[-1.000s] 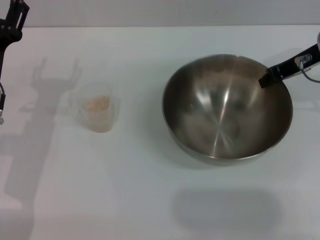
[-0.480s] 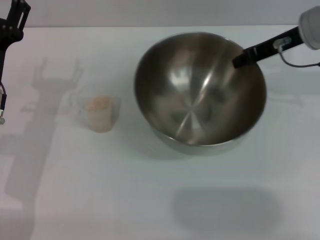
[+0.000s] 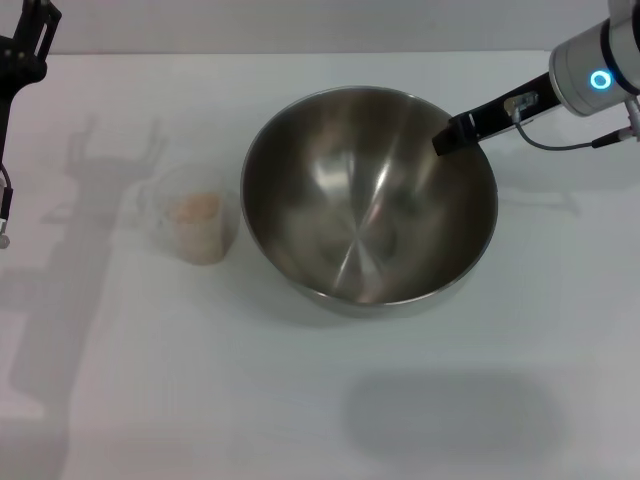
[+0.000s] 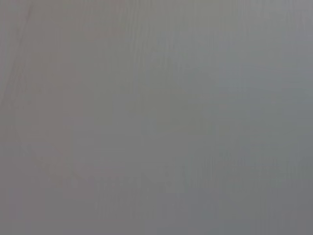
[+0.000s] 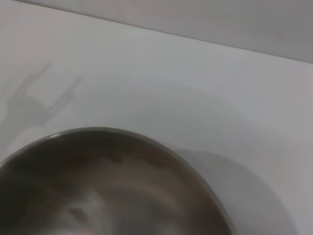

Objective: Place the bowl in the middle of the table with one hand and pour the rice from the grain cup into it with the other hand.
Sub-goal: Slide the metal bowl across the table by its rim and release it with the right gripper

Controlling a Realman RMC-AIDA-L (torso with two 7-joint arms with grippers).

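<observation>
Looking down from my head, I have my right claw (image 3: 452, 134) pinched on the far right rim of the bowl (image 3: 368, 200), one black finger inside the wall. The bowl sits near the middle of the worktop (image 3: 300, 400), slightly tipped by the look of it. Just beside it, on my left, stands the cup (image 3: 196, 224), upright and apart from the bowl, with a low heap of rice (image 3: 194, 208) in its bottom. My left claw (image 3: 28, 40) hangs at the far left edge, well away from the cup; its fingers are spread.

I judge the steel bowl stiff, fairly light for its width, and slippery, so a thin rim pinch could let it swing or slide. The clear plastic cup should be very light and easy to knock over; I would take it across the body or by the side handle, squeezing gently, because the loose grains spill at any tilt.

Through my left wrist I see only a plain grey blank.

Through my right wrist I see the bowl's rim (image 5: 161, 147) arcing over the pale worktop (image 5: 161, 78), with no fingers showing.

I find no brand, label or readable writing in any view.
</observation>
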